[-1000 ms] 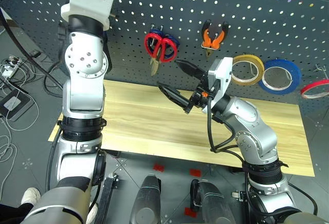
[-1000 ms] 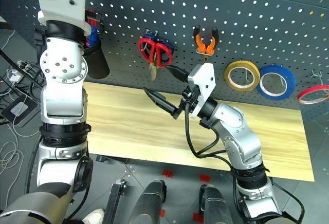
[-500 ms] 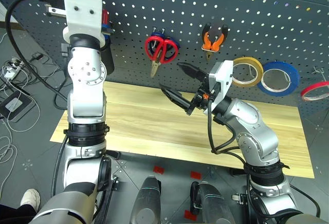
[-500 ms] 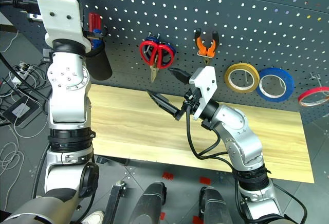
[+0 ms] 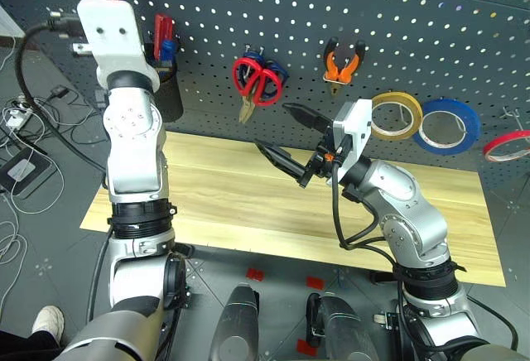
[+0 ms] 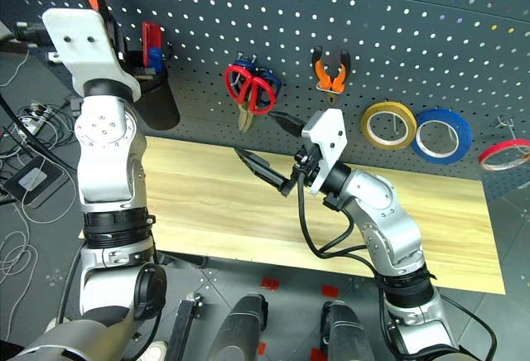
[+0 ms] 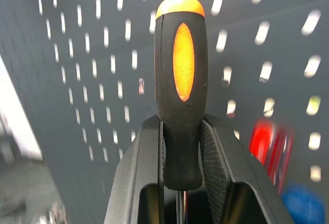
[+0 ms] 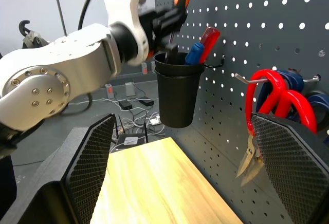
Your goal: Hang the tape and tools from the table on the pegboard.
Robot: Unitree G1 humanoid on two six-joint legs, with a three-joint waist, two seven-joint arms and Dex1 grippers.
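Observation:
My left gripper (image 7: 180,125) is shut on the black lower part of the orange-and-black screwdriver (image 7: 180,54). It holds the tool upright against the pegboard (image 5: 207,13), just above a black cup (image 5: 168,96); in the right wrist view the shaft reaches the cup's mouth. Over the table (image 5: 215,195) my right gripper (image 5: 273,125) hangs open, with nothing between its fingers. On the pegboard hang the red-handled scissors (image 5: 257,79), the pliers (image 5: 344,59) and, at the far right, the thin red tape (image 5: 507,144).
The black cup holds a red and a blue screwdriver (image 5: 162,36). Blue-handled scissors sit behind the red ones. A yellow roll (image 5: 396,113) and a blue roll (image 5: 450,122) hang to the right of the pliers. Cables lie on the floor at the left.
My left arm has come down and slightly left with the screwdriver, bringing it lower over the black cup. My right arm has kept still.

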